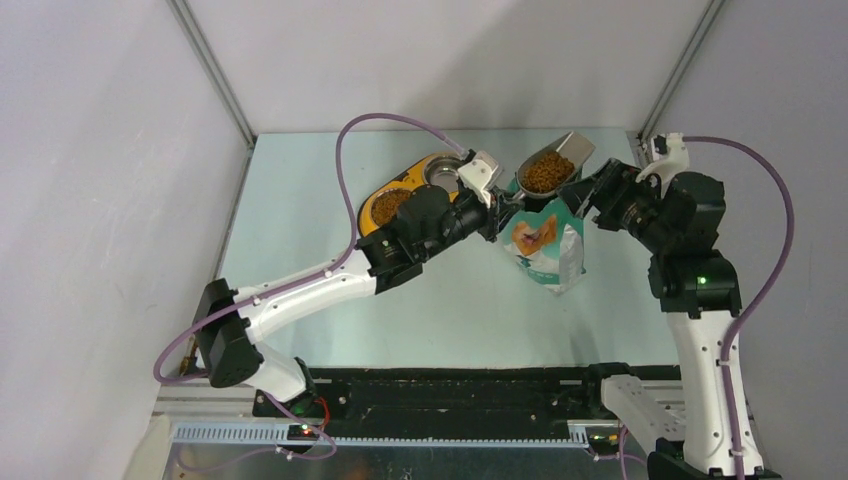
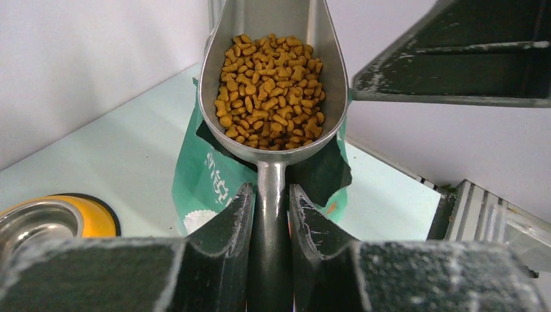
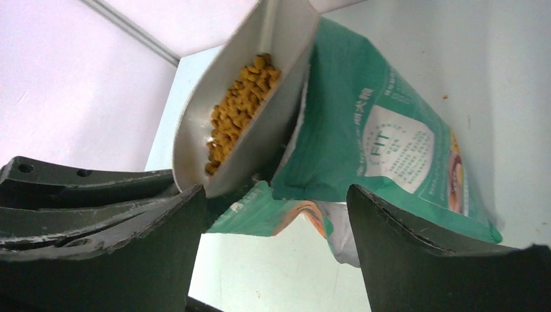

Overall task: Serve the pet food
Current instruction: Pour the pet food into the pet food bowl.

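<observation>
Pet food (image 2: 271,91), small brown pellets, fills a metal scoop (image 2: 273,16) in a loose heap. The scoop hangs in the air over the torn top of a teal and white bag (image 1: 548,245), which stands on the pale green table (image 1: 300,230) between the two arms. The left gripper (image 2: 271,195) is clamped narrowly on the scoop's thin handle, one finger pressed against each side, and the scoop sits roughly level, its wide mouth pointing away from the wrist.

The right gripper (image 3: 274,195) hovers just beside the bag's upper edge with its fingers spread wide and nothing between them. From its own camera the scoop and the bag's printed side both lie beyond the fingertips.

More pellets lie in the nearer steel bowl (image 1: 390,205) of a yellow feeder (image 1: 365,218), which rests on the table behind the left arm, well apart from the bag. The feeder's other bowl (image 1: 440,172) shows bare steel.
</observation>
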